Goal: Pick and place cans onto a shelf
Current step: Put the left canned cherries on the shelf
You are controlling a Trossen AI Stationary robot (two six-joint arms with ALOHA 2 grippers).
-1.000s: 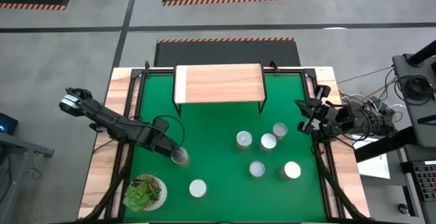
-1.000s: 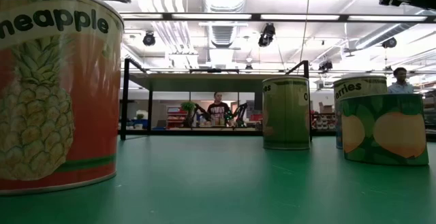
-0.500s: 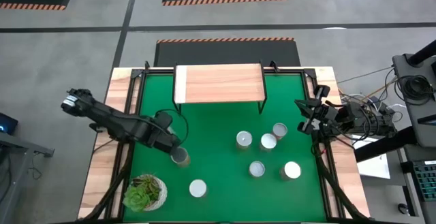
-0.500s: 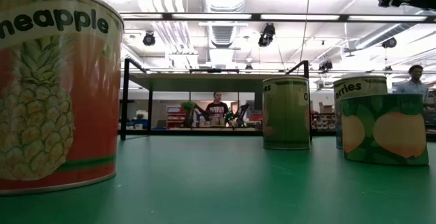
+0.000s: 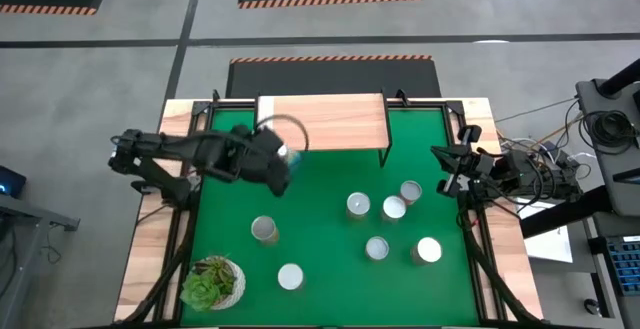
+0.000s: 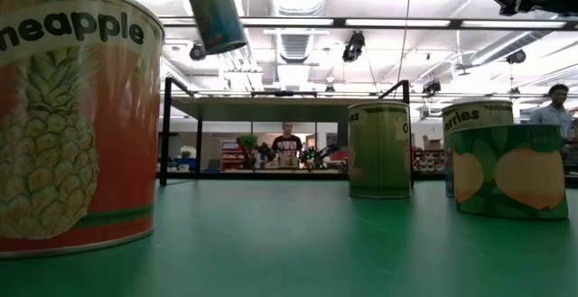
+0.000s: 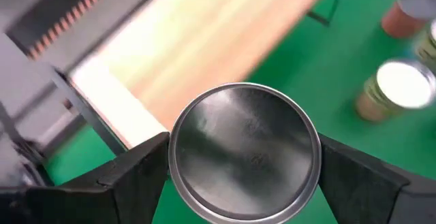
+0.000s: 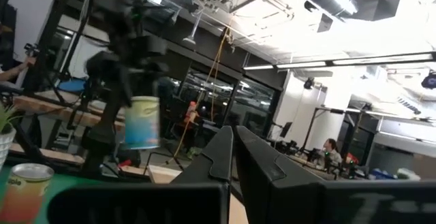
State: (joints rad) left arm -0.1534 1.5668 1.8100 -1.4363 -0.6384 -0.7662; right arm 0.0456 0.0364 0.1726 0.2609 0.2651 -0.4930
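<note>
The left gripper [image 7: 243, 163] grips a can [image 7: 243, 152] aloft; the right gripper [image 8: 233, 157] is closed; a near can [image 6: 77, 116] reads "neapple".

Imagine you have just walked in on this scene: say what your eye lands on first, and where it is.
First, the left hand holding a can in the air, close to the shelf's left end. Next, seven more cans standing on the green mat, most clustered right of centre, with a potted succulent at the near left corner. The right hand waits shut at the table's right edge.
</note>
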